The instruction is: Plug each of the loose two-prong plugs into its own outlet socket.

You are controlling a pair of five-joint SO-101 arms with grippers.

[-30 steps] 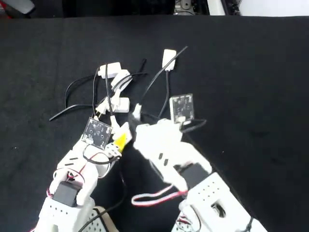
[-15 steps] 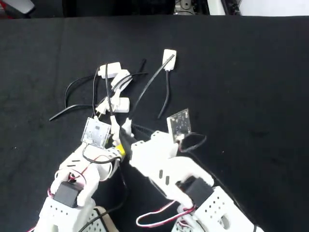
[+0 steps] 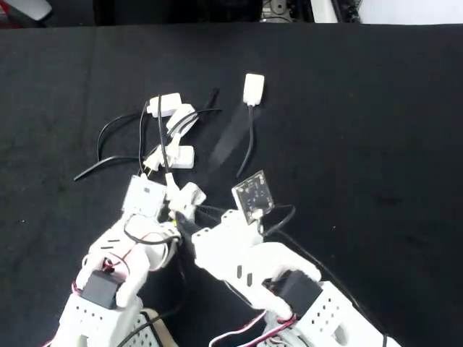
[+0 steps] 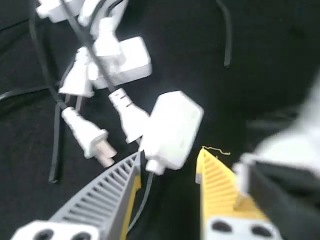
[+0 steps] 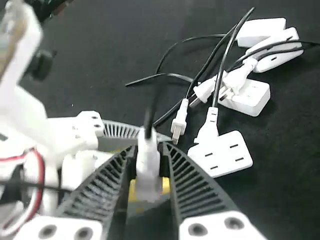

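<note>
Black table (image 3: pixel 383 130) — right hand (image 5: pixel 148 146) grips plug (image 5: pixel 148 175); white area (image 3: pixel 412 10) beyond.

Left gripper (image 4: pixel 170 154): ribbed fingers, one grey, one yellow. Right gripper (image 5: pixel 149 146): ribbed black fingers. Plug (image 5: pixel 148 170) between them: white; cord (image 5: pixel 150 112) black. Outlet socket (image 4: pixel 172 127) at the left gripper's tips: white. Table (image 3: pixel 376 108): black.

No words, numbers or signs can be read in any of these pictures. The white plug (image 5: pixel 148 161) and the white socket block (image 5: pixel 221 152) are plain, with no print on them. The little board (image 3: pixel 253 194) on an arm's wrist has tiny dots, but they are too small to tell what they are.
</note>
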